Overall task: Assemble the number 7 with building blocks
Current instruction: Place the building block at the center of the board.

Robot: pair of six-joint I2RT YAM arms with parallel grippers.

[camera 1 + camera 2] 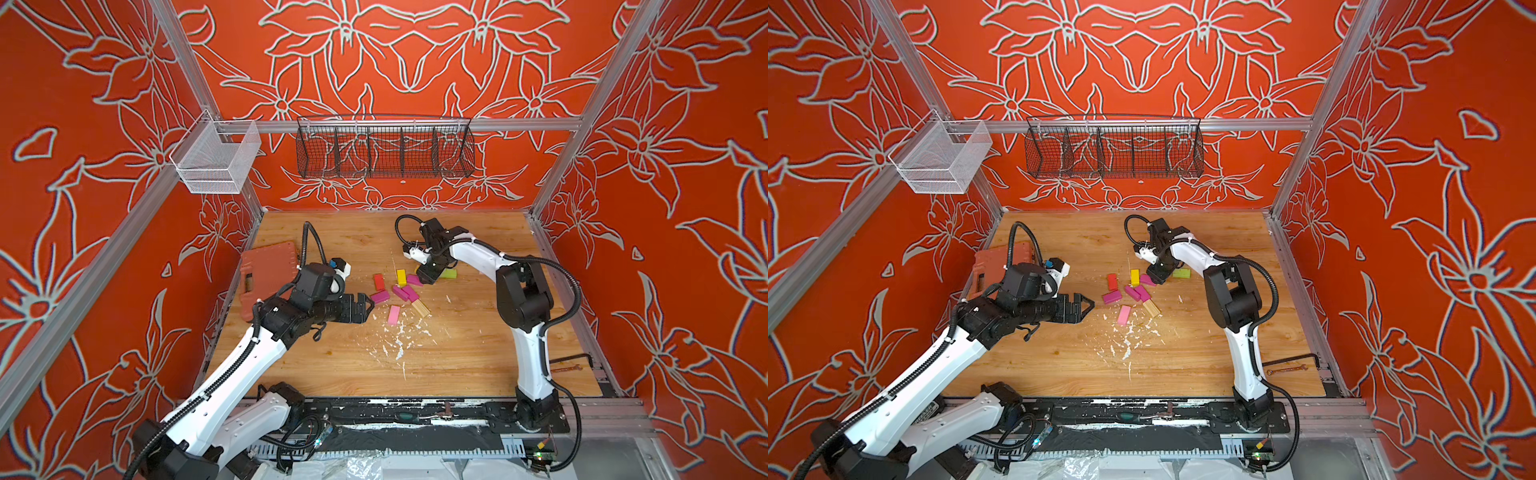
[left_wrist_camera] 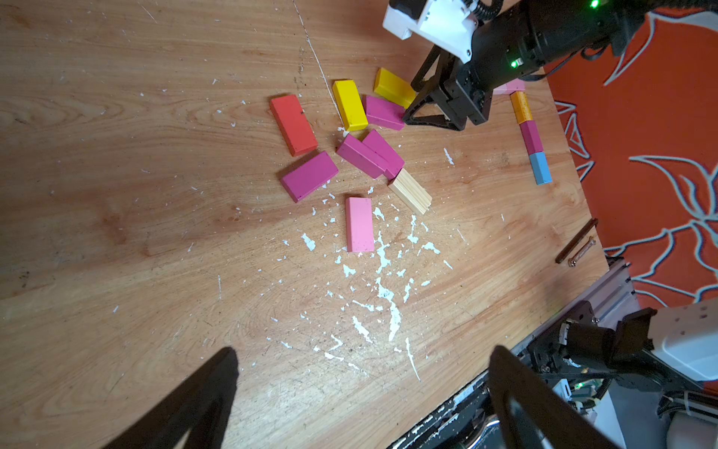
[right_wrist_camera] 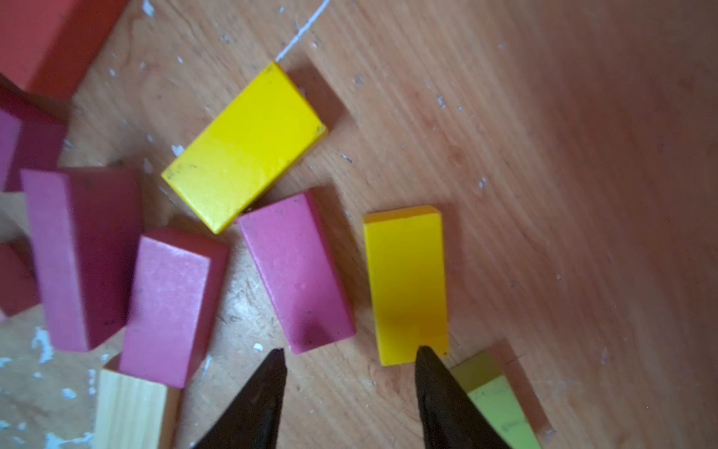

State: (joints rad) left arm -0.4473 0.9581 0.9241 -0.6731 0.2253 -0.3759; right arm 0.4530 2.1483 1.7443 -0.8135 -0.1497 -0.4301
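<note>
1. Low over the far edge of the loose building blocks [image 1: 401, 293] on the wooden table [image 2: 116, 194], the right gripper [image 3: 349, 350] holds its jaws partly spread on nothing; bare wood shows between the tips.
2. Just ahead of those tips lie a magenta block [image 3: 295, 268] and an orange-yellow block [image 3: 406, 283], side by side with a narrow strip of table between. One fingertip [image 3: 439, 388] overlaps the orange-yellow block's near end; a green block [image 3: 501, 404] lies just beside that finger.
3. Both blocks run their long axes away from the gripper, roughly square to its closing line, so the jaws would likely meet long sides. The gap faces the strip between them; a small sideways shift seems needed to straddle either.
4. The number 7 [image 2: 526, 120] as built, seen from the left wrist: orange block [image 2: 521, 105], dark pink block [image 2: 532, 140] and blue block [image 2: 541, 168] end to end, a light pink block [image 2: 509, 86] at the orange end partly hidden by the right gripper. It lies apart from the pile, on the right arm's side.
5. The left gripper [image 2: 361, 350], jaws spread wide and empty, hovers at the pile's opposite edge; the right arm is plainly nearer, so the pick looks like its job.
</note>
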